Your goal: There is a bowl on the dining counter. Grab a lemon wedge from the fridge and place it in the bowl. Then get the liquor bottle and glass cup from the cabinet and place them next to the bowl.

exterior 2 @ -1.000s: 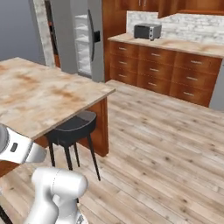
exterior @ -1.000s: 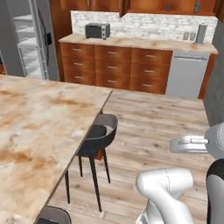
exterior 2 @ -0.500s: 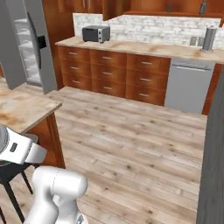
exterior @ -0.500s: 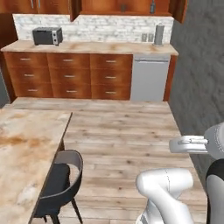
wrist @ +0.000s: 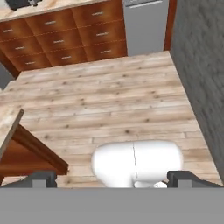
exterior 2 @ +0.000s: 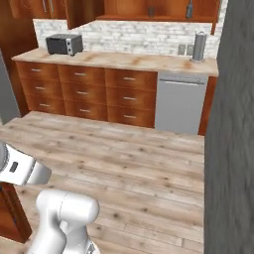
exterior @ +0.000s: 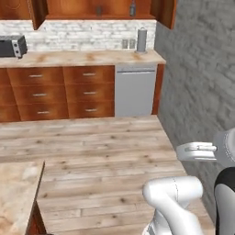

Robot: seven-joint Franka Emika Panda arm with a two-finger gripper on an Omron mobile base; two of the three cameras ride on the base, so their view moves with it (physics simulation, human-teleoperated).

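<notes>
The gripper point(wrist: 111, 178) is wide open and holds nothing. Its two dark finger tips point(wrist: 41, 178) stand far apart at the bottom of the hand view, over the wood floor point(wrist: 109, 100).

Ahead is a long kitchen counter point(exterior: 87, 57) with brown drawers point(exterior: 39, 94) under it. A grey dishwasher point(exterior: 136, 90) sits at the right end of the drawers. A toaster oven point(exterior 2: 64, 44) stands on the counter at the left. A tall grey paper towel roll stands on the counter at the right, above the dishwasher. Brown cabinets point(exterior 2: 149, 7) hang on the wall over the counter. Two small dark things show in there, one point(exterior 2: 189, 9) maybe a bottle, but they are too small to tell.

A rough grey wall point(exterior: 202, 78) runs along the right side of the room.

A corner of the dining counter point(exterior: 16, 193) shows at the lower left of the left base view. The same corner point(wrist: 8, 124) shows at the left of the hand view. The part of it that shows has no bowl on it.
</notes>
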